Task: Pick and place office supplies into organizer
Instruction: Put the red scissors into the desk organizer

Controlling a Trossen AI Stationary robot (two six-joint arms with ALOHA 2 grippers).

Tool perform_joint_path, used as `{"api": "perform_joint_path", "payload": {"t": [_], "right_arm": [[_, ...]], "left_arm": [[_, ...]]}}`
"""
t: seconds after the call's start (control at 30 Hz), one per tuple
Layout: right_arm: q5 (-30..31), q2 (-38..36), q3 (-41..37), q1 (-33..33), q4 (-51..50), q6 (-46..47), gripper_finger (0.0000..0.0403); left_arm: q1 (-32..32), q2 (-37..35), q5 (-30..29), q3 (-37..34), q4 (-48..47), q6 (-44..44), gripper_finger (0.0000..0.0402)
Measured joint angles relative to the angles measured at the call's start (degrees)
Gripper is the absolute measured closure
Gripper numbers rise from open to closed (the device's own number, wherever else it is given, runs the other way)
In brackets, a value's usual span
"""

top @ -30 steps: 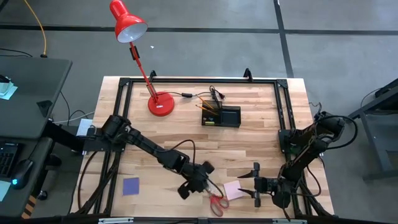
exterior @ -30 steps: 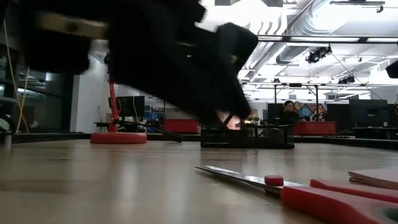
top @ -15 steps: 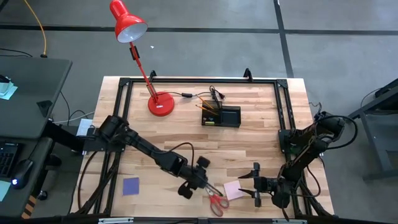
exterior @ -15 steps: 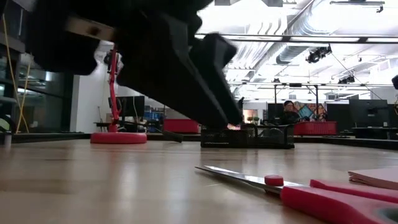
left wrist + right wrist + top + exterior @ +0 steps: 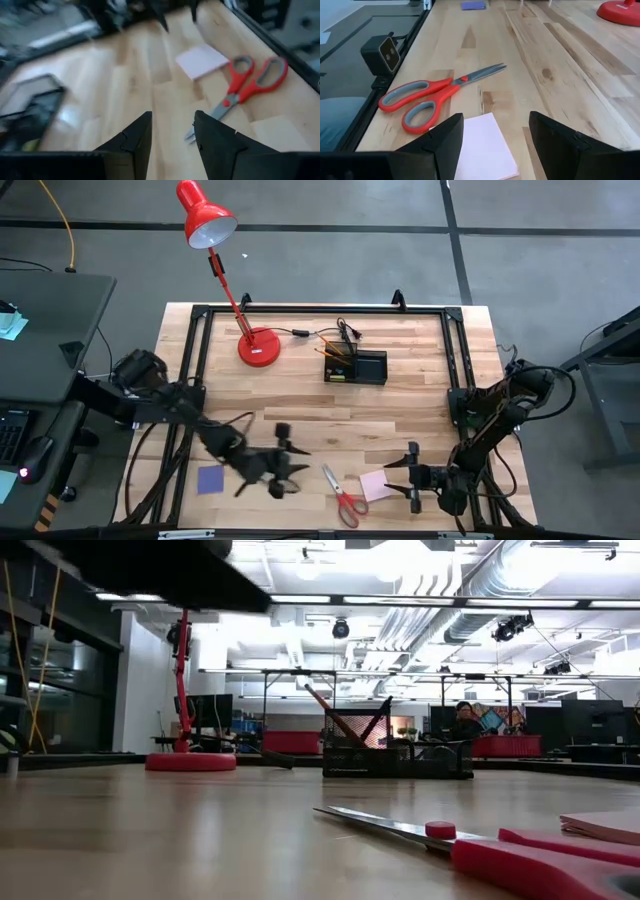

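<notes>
Red-handled scissors (image 5: 343,495) lie flat near the table's front edge, also seen as scissors (image 5: 240,90) and scissors (image 5: 440,92). A pink pad (image 5: 375,485) lies flat just right of them. My left gripper (image 5: 290,462) hovers open to the scissors' left with nothing between its fingers (image 5: 135,142). My right gripper (image 5: 392,477) is open, its fingers hovering at the right edge of the pink pad (image 5: 485,145). A blue pad (image 5: 211,479) lies at the front left. The black organizer (image 5: 356,367) stands at the far middle with pens and pencils in it.
A red desk lamp stands with its base (image 5: 259,347) at the far left and a cable running toward the organizer. A black frame (image 5: 320,308) edges the table. Bare wood (image 5: 330,415) lies between the organizer and the scissors.
My left gripper has drawn back from above the scissors toward the table's left edge, rising a little and rolling at the wrist, still open. The scissors and pads lie where they were. In the low view the arm has cleared out of the foreground.
</notes>
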Motion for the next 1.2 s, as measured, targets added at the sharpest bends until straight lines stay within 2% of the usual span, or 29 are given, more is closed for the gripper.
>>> {"api": "perform_joint_path", "payload": {"t": [0.13,0.2,0.3,0.33,0.47,0.6,0.8,0.97,1.1,1.2], "right_arm": [[1.8,0.0,0.0,-0.5,-0.2,0.2,0.0183],[2.6,0.0,0.0,-1.1,0.5,0.3,0.0183],[2.3,0.0,0.0,-2.6,3.4,2.3,0.0183],[1.1,0.0,0.0,-3.5,4.5,3.8,0.0183],[-10.8,0.5,0.6,-8.5,7.8,9.4,0.0183],[-16.9,3.7,7.2,-11.9,5.4,9.1,0.0183],[-23.2,9.6,22.4,-15.0,-10.3,7.2,0.0183],[-26.9,16.4,33.2,-13.4,-20.1,10.0,0.0183],[-30.9,20.9,41.0,-11.9,-30.6,16.5,0.0183],[-31.3,24.0,47.5,-11.3,-38.0,18.7,0.0183]], "left_arm": [[-5.4,-4.0,-10.6,-4.6,3.9,-0.1,0.0268],[-6.7,-4.9,-14.3,-4.5,4.5,0.2,0.0268],[-9.3,-6.5,-23.2,-4.2,5.1,3.0,0.0268],[-10.3,-6.6,-25.8,-4.2,5.2,3.8,0.0268],[-13.1,-7.3,-32.8,-4.3,5.6,5.0,0.0268],[-14.0,-7.3,-34.3,-4.3,5.8,5.1,0.0268],[-14.0,-7.2,-32.6,-4.3,5.9,8.6,0.0268],[-14.1,-7.3,-32.8,-4.3,7.8,9.2,0.0268],[-14.0,-7.3,-32.7,-4.3,7.7,9.2,0.0268],[-14.0,-7.3,-32.0,-4.3,7.6,9.2,0.0268]]}}
